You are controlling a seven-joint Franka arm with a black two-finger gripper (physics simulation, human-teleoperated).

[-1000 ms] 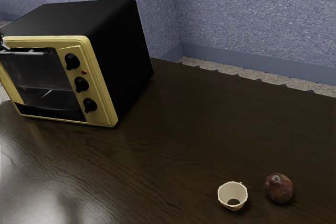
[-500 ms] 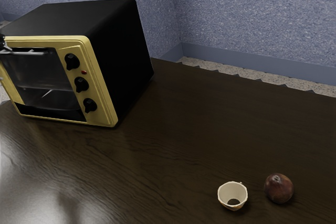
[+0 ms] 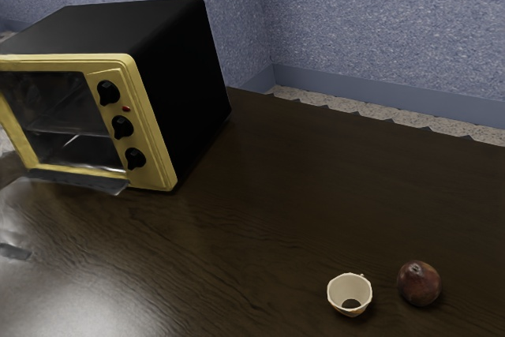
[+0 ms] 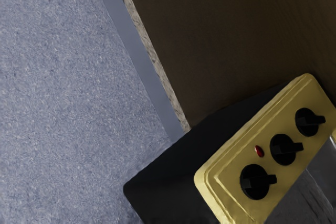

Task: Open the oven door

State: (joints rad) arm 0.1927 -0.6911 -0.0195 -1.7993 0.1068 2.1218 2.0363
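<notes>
It looks like a room in a home, perhaps a kitchen or dining corner, with a toaster oven (image 3: 150, 33), a small cup (image 3: 349, 293) and a round dark fruit (image 3: 419, 283) on a dark wooden desk (image 3: 276, 195) near speckled blue walls (image 3: 394, 29) with a plain baseboard (image 3: 394, 101).

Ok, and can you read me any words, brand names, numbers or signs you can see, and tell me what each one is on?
There is no text that I can read.
Oven: no brand or word that I can make out.
Knobs: no numbers or signs legible around them.
Cup: no lettering that I can read.
</notes>
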